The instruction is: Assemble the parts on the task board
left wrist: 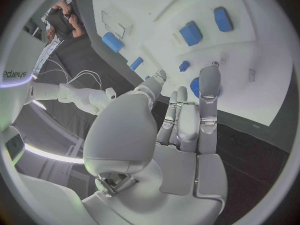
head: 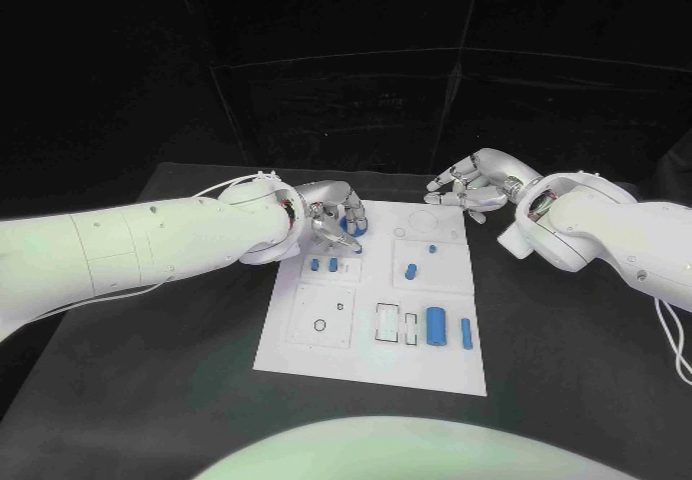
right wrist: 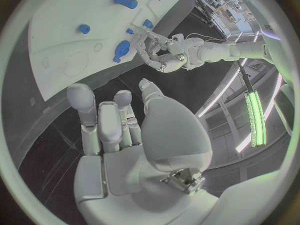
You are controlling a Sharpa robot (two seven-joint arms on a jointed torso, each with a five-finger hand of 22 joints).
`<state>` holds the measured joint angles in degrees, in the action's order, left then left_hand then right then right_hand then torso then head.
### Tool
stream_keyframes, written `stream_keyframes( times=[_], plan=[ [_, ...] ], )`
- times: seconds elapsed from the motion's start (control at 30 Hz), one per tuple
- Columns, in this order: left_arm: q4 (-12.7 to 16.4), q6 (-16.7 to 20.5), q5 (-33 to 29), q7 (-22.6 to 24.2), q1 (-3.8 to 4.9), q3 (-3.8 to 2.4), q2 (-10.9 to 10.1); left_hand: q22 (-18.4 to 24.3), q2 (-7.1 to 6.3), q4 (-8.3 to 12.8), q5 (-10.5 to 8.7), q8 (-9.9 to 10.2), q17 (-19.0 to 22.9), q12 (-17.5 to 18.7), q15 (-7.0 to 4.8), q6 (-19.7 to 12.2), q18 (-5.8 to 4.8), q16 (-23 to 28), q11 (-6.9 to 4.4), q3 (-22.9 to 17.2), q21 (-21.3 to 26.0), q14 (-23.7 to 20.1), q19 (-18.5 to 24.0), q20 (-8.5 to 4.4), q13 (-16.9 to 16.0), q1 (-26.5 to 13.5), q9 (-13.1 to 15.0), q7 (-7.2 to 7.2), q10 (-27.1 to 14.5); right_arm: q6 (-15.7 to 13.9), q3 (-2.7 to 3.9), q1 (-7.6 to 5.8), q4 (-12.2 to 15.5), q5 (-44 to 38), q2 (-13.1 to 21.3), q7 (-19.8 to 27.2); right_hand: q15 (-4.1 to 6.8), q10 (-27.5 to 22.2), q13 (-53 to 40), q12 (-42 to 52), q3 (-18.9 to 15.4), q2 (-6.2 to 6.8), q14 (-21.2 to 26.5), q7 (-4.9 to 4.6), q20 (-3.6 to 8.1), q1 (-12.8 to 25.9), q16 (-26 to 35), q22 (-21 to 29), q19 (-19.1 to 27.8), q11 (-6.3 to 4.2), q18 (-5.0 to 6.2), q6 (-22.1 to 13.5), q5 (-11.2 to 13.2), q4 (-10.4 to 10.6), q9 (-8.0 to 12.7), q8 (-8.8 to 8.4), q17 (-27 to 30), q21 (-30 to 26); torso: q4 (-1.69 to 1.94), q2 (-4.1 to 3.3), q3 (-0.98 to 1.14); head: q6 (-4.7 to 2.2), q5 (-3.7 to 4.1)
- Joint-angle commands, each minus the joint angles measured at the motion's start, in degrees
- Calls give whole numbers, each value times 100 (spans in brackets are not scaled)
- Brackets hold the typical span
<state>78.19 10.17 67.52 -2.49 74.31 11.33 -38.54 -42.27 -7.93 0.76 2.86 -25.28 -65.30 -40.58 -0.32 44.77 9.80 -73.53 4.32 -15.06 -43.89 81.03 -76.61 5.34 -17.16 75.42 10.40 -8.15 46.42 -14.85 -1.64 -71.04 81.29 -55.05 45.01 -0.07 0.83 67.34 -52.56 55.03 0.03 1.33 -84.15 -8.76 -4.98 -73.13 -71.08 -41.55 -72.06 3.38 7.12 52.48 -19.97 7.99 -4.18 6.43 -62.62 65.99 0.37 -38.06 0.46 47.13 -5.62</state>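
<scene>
The white task board (head: 378, 345) lies in the middle of the black table. Blue parts rest on it: two small pieces (head: 325, 266) at the left, two right of the middle, and a thick cylinder (head: 436, 326) with a thin one (head: 466, 333) nearer me. My left hand (head: 332, 215) hovers over the board's far left corner with fingers partly curled and nothing in them. A blue round part (left wrist: 195, 87) lies on the board just beyond its fingers (left wrist: 209, 92). My right hand (head: 469, 185) hangs past the board's far right corner, fingers loosely apart and holding nothing.
Rectangular recesses (head: 389, 322) and a ring outline (head: 320, 323) mark the board's near half. Black table (head: 577, 340) surrounds the board on all sides. My left hand (right wrist: 159, 55) appears across the board (right wrist: 62, 45) in the right wrist view.
</scene>
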Motion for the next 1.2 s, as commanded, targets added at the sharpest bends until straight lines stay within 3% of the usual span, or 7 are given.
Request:
stream_keyframes(
  times=[0.03,0.27,0.47,0.67,0.8,1.2],
  plan=[
    [-91,-44,852,-114,7,14,78,-269,-4,15,-13,62,-107,77,2,116,-103,-109,-2,49,-278,75,-110,-10,80,84,-56,3,2,-31,3,-9,2,-9,-13,54,36,-44,6,-15,9,-27,-36,12,22,-35,35,6,-1,8,113,-40,-36,29,2,38,-1,-33,5,-2,-2,-1,6],
    [-359,-314,1133,-219,4,88,334,-932,65,76,-15,258,-330,342,-11,463,-211,-345,-2,-68,-944,212,-293,-19,367,201,-232,45,155,-31,3,-8,-8,-9,-40,65,36,-43,4,-11,13,-33,-39,13,23,-43,30,2,-4,7,113,-40,-47,28,2,39,-11,-33,1,-1,-2,0,1],
    [-511,-400,1179,-247,-6,113,480,-1057,147,108,-11,336,-363,463,-11,596,-223,-390,-6,-231,-1065,237,-305,-25,492,271,-298,59,240,-37,3,-8,-13,-9,-56,74,37,-38,-1,-4,16,-38,-42,13,23,-49,23,-1,-7,7,112,-40,-54,28,2,40,-24,-32,0,1,4,16,-8],
    [-569,-473,1188,-231,-19,144,542,-1248,90,131,-14,469,-370,685,-15,775,-247,-428,-11,-383,-1244,262,-324,-25,701,225,-397,79,406,-30,3,-8,-18,-9,-71,72,38,-32,-6,6,23,-47,-47,13,24,-60,17,-6,-13,5,111,-40,-75,27,2,43,-36,-31,-5,-1,1,21,-5],
    [-586,-519,1190,-217,-38,167,578,-1318,72,143,-11,539,-368,776,-14,823,-255,-440,-9,-444,-1307,270,-328,-24,784,206,-442,79,472,-27,4,-8,-21,-9,-78,72,38,-30,-7,9,24,-48,-48,13,24,-64,16,-8,-15,5,111,-41,-85,27,2,44,-39,-31,10,3,1,30,8],
    [-665,-590,1190,-176,-73,177,665,-1390,44,182,-13,640,-333,934,-4,900,-262,-439,7,-545,-1366,266,-316,-17,916,195,-505,72,524,-22,4,-8,-30,-9,-94,73,39,-28,-5,13,28,-52,-51,14,25,-71,13,-5,-18,5,111,-41,-110,27,2,46,-45,-34,11,4,4,31,9]
  ],
)
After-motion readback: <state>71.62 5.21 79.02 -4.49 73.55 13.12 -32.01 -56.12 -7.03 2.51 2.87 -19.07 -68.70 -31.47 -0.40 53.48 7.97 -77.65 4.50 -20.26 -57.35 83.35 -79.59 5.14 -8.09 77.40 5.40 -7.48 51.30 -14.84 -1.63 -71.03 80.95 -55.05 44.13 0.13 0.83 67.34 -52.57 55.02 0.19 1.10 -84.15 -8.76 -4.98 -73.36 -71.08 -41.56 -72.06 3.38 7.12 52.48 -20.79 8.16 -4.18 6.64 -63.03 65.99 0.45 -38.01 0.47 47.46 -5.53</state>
